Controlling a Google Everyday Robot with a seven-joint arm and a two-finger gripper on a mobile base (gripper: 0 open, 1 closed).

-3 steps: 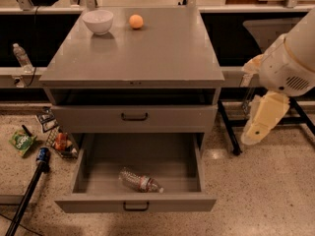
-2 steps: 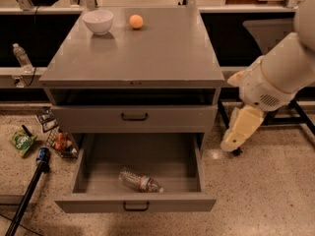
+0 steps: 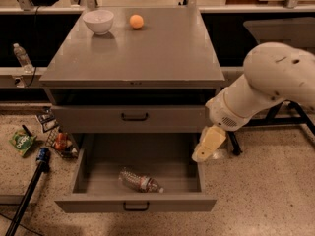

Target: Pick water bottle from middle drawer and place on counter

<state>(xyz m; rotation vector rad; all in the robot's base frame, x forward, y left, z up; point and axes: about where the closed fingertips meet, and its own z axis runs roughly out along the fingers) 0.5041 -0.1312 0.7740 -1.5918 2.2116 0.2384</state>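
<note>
The water bottle (image 3: 140,181) lies on its side in the pulled-out middle drawer (image 3: 98,163), near the drawer's front, cap pointing right. It is clear and crinkled with a reddish label band. My gripper (image 3: 206,146) hangs from the white arm (image 3: 266,87) just above the drawer's right wall, to the right of the bottle and apart from it. It holds nothing that I can see. The counter (image 3: 147,53) is the flat grey top of the cabinet.
A white bowl (image 3: 98,21) and an orange ball (image 3: 137,21) sit at the counter's back left. The drawer above (image 3: 133,117) is closed. A label-less bottle (image 3: 22,57) stands on a ledge at left. Snack packets (image 3: 22,142) and a blue-tipped pole (image 3: 29,186) lie on the floor at left.
The arm has swung left and down, bringing my gripper from beside the cabinet to the right edge of the open drawer. The bottle has not moved.
</note>
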